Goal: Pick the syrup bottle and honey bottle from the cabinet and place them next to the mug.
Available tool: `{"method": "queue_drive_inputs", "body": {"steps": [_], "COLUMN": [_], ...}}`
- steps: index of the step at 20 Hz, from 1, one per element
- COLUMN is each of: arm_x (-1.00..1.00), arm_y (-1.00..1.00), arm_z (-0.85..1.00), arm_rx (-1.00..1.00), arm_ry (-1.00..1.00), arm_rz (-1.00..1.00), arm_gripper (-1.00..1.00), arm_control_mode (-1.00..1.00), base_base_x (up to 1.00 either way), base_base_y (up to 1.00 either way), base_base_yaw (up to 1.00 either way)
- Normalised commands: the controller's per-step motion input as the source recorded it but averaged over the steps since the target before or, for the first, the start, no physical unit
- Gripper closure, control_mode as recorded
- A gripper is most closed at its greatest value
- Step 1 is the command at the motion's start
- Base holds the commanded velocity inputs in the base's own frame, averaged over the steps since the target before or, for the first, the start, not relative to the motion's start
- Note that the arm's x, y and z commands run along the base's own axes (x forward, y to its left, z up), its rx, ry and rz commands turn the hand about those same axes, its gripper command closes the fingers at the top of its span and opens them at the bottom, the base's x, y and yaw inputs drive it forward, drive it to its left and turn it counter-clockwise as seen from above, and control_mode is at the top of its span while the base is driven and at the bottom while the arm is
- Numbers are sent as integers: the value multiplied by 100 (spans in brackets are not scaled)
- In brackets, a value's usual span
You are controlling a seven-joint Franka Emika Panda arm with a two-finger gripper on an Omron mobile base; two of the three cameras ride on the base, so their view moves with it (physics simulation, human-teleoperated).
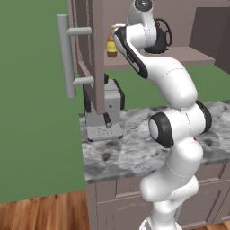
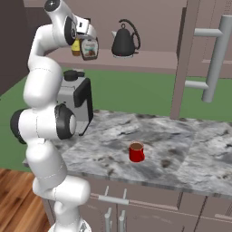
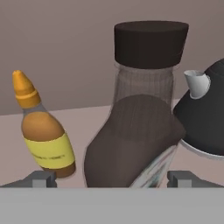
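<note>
Dark finger tips (image 3: 43, 178) stand spread at either side of the syrup bottle (image 3: 135, 140), which sits between them with its pale label low on one side; whether they press it I cannot tell. Just left of the fingers stands the honey bottle (image 3: 46, 140), upright, on the same shelf (image 2: 149, 59) of the cabinet (image 1: 92, 54). To the right of the fingers, close behind the syrup bottle, sits a black kettle (image 3: 205, 118). Well below the fingers, on the marbled desk (image 2: 181, 149), the red mug (image 2: 136, 152) stands apart, with a grey coffee machine (image 1: 105, 112) near the desk's left end.
</note>
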Motion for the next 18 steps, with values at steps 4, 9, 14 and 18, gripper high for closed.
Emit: {"method": "queue_drive_inputs", "body": {"steps": [4, 9, 14, 18], "arm_x": [5, 5, 1, 1], "arm_y": [0, 0, 0, 0], "arm_z": [0, -1, 0, 0], "arm_rx": [0, 0, 0, 0], "arm_ry": [0, 0, 0, 0], "arm_rz": [0, 0, 0, 0], "arm_gripper": [-100, -100, -100, -100], "arm_control_mode": [-100, -100, -100, -100], "base_base_x": [0, 0, 0, 0], "base_base_y": [0, 0, 0, 0], "base_base_yaw": [0, 0, 0, 0]}}
